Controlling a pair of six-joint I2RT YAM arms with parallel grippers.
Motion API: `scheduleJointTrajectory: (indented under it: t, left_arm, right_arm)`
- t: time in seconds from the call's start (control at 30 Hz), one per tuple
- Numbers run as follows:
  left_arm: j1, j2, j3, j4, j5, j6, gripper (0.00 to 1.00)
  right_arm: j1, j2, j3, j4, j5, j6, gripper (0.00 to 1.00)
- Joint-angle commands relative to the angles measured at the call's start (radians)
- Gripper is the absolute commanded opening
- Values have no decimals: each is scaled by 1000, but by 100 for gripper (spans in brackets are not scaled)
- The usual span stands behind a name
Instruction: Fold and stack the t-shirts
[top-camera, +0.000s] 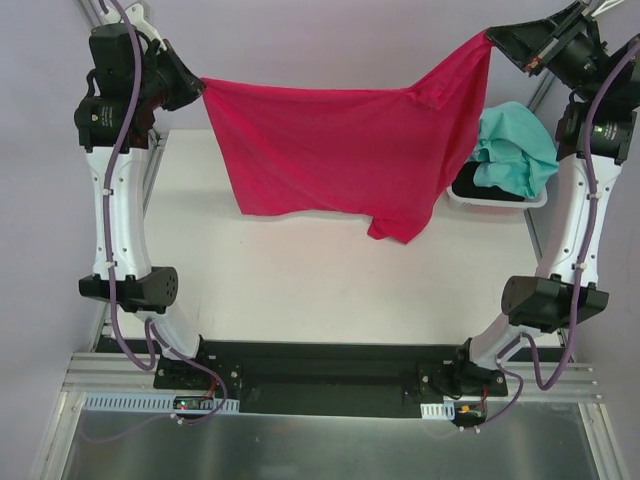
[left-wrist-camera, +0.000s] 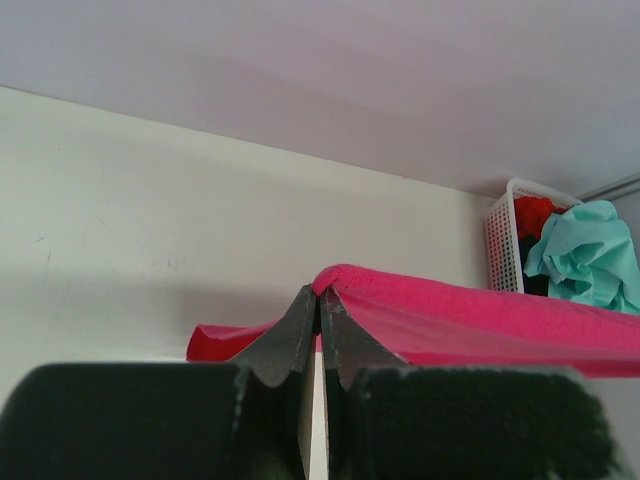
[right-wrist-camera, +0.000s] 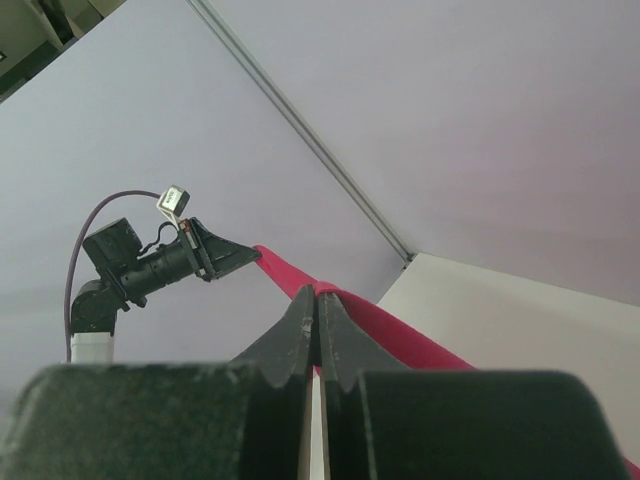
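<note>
Pinching pink shirt by one top corner with left fingers, by the other with right fingers, both pressed tight on cloth; holding it stretched high above surface, hanging lower toward the right. At far right: teal shirt heaped on basket, red shirt inside

no legible txt anywhere
</note>
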Motion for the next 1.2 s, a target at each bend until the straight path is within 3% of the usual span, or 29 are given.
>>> scheduleJointTrajectory:
  t: [0.0,0.13,0.33,0.43,0.6,0.8,0.93,1.03,1.17]
  left_arm:
    - [4,17,65,34,31,-17,0]
    - [4,23,56,35,48,-34,0]
    - [2,-87,-83,35,98,-56,0]
    - [2,-219,-212,35,83,-47,0]
    - [2,-466,-291,37,66,-23,0]
    - [1,-735,-358,26,75,-63,0]
    - [-2,-915,-485,54,81,-89,0]
    - [-5,-947,-499,58,77,-96,0]
    - [-8,-868,-444,58,74,-89,0]
  right_arm:
    - [-4,34,55,79,-3,62,1]
    - [1,24,3,93,-16,68,1]
    - [14,-122,-196,150,-43,91,1]
    - [24,-240,-276,159,-46,87,1]
    - [31,-442,-383,143,-50,93,1]
    - [45,-691,-319,12,-27,65,1]
    - [68,-794,-270,-90,-15,-4,1]
    - [68,-839,-245,-142,17,-39,1]
    - [68,-799,-215,-153,23,-33,1]
